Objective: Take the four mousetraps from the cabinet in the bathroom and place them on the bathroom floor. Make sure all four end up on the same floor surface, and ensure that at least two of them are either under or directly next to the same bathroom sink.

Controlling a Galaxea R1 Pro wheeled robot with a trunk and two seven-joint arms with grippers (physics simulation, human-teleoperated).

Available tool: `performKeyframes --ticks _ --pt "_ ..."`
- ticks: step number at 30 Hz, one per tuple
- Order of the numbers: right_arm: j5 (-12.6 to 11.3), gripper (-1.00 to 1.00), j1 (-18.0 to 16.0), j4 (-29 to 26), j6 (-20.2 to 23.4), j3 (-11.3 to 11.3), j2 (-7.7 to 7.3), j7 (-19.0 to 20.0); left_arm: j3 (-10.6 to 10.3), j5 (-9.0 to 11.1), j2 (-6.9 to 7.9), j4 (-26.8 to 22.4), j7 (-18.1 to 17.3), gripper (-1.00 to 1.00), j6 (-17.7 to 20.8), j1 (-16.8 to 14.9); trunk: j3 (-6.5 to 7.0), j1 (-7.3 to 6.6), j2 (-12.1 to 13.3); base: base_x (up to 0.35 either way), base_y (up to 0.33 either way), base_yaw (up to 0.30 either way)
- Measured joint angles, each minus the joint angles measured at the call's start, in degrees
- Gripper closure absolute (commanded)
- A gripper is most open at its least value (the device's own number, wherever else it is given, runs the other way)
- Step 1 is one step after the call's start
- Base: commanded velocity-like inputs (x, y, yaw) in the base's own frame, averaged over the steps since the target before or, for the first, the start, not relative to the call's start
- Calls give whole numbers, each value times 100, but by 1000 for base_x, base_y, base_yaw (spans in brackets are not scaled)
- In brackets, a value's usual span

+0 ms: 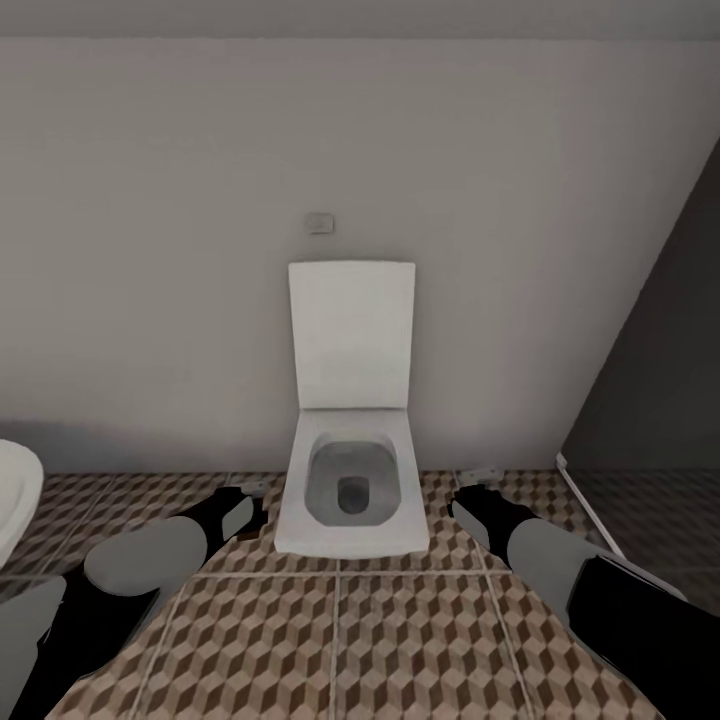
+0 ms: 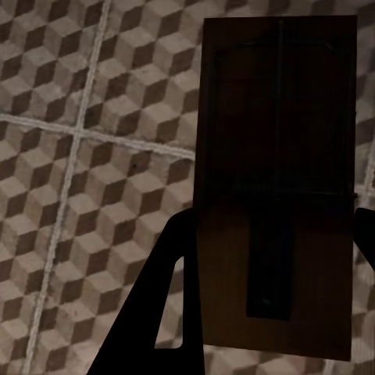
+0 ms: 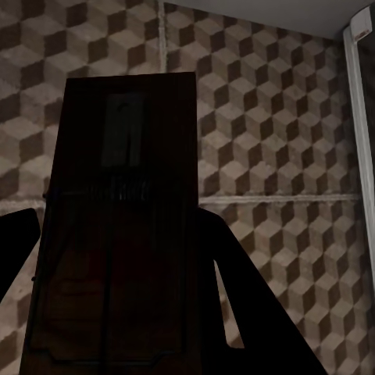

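Each of my grippers holds a mousetrap. In the left wrist view a dark brown wooden mousetrap [image 2: 273, 187] with a metal bar sits between the black fingers [image 2: 164, 312] of my left gripper [image 2: 269, 242], above the cube-patterned bathroom floor [image 2: 78, 195]. The right wrist view shows a second mousetrap [image 3: 117, 226] clamped in my right gripper [image 3: 125, 266], also over the tiles [image 3: 281, 156]. In the head view, my left gripper [image 1: 250, 497] and right gripper [image 1: 468, 500] hang low over the floor [image 1: 340, 640] on either side of a toilet. The cabinet is out of view, and only the rim of the sink shows.
A white toilet [image 1: 350, 500] with its lid up stands against the grey wall straight ahead, a flush plate [image 1: 320, 222] above it. A white rounded rim [image 1: 15, 490] shows at the left edge. A dark panel [image 1: 650, 400] with a pale floor strip closes off the right.
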Motion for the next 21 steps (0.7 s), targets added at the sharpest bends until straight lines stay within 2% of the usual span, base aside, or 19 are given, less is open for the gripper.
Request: performKeyframes --ticks 21 --pt "-3 100 16 34 -162 7 25 6 -4 1 7 9 19 100 -7 0 -377 461 -842 0 0 0"
